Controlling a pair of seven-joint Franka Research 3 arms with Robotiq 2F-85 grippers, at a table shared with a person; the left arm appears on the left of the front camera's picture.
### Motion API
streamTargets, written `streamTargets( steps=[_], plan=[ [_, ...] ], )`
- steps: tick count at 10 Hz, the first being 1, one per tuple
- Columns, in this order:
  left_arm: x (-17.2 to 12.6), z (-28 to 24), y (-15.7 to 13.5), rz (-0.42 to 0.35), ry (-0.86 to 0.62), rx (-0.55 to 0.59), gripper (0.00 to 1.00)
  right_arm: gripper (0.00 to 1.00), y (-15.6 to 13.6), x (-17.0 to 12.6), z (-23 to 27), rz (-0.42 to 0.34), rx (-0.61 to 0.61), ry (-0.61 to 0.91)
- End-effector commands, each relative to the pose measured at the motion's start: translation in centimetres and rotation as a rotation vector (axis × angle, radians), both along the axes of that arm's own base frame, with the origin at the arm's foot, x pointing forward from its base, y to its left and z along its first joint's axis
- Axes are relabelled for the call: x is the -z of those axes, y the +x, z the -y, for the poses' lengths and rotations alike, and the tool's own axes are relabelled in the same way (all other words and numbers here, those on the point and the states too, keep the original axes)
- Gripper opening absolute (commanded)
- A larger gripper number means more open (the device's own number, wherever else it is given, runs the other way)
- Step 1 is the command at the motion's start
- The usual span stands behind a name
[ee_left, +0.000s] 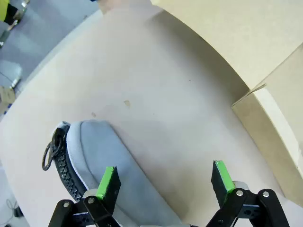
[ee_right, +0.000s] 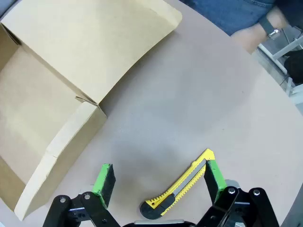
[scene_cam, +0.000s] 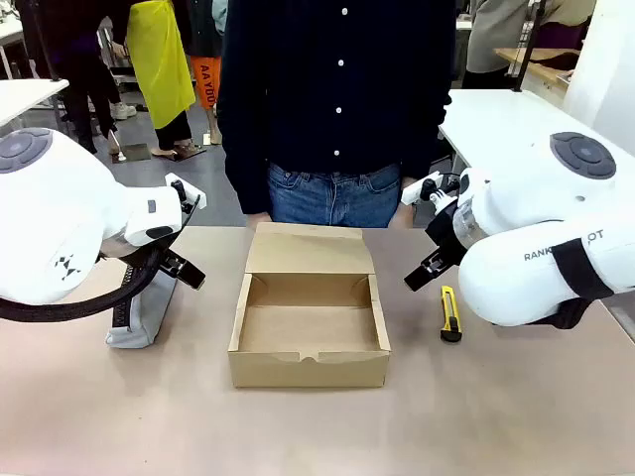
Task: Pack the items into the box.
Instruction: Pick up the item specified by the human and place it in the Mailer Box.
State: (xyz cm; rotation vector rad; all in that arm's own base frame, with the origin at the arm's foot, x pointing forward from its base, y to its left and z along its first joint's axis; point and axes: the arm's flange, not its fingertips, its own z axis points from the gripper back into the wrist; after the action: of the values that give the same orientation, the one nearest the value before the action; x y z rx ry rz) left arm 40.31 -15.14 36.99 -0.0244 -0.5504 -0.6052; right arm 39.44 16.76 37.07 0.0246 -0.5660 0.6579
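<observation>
Box, centre frame: flap lid open, lying back. Grey pouch, left, seemingly upright, partly hidden. Utility knife, right. Left gripper, right gripper: jaws spread, holding nothing.

Box matt cardboard; pouch soft grey cloth; knife glossy plastic.
</observation>
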Motion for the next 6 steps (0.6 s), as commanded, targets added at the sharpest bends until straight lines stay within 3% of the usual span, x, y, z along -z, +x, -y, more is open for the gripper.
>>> streamTargets(
  steps=[1,6],
  plan=[
    [-0.01,0.00,0.00,0.000,0.000,0.000,1.00,1.00,0.00,-0.01,0.00,0.000,0.000,0.000],
    [-0.01,0.00,0.00,0.000,0.000,0.000,1.00,1.00,0.00,-0.01,0.00,0.000,0.000,0.000]
  ],
)
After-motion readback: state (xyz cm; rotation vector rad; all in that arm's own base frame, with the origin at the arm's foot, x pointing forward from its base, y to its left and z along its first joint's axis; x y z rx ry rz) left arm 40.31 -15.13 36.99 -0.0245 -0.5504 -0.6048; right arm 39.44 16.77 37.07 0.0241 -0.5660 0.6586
